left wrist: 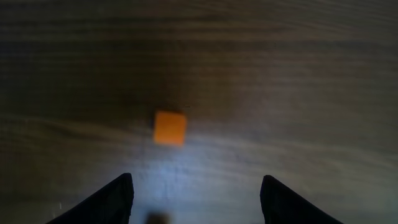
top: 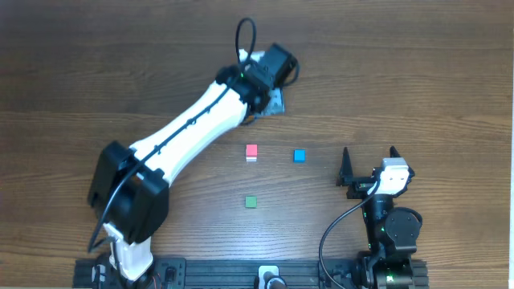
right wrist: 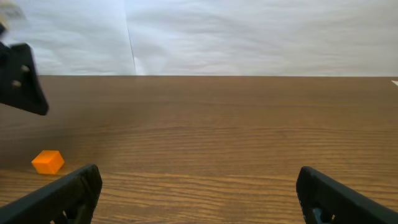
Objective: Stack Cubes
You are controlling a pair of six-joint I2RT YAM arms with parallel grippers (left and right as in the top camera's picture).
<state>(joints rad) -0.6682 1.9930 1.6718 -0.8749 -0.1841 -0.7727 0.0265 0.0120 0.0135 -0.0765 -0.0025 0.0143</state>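
A small orange cube (left wrist: pixel 170 127) lies on the wooden table (left wrist: pixel 298 81), below and ahead of my left gripper (left wrist: pixel 196 202), which hovers open above it with nothing between its fingers. From above, the left arm's wrist (top: pixel 263 74) covers that cube at the far middle of the table. The orange cube (right wrist: pixel 48 162) also lies at the lower left of the right wrist view. A pink cube (top: pixel 251 150) with a white edge below it, a blue cube (top: pixel 299 155) and a green cube (top: pixel 250 202) lie mid-table. My right gripper (top: pixel 368 167) stands open near its base, right of the blue cube.
The left arm (top: pixel 193 124) stretches diagonally over the table's left half. Its dark gripper body (right wrist: pixel 22 78) hangs above the orange cube in the right wrist view. A white wall (right wrist: pixel 249 37) stands behind the table's far edge.
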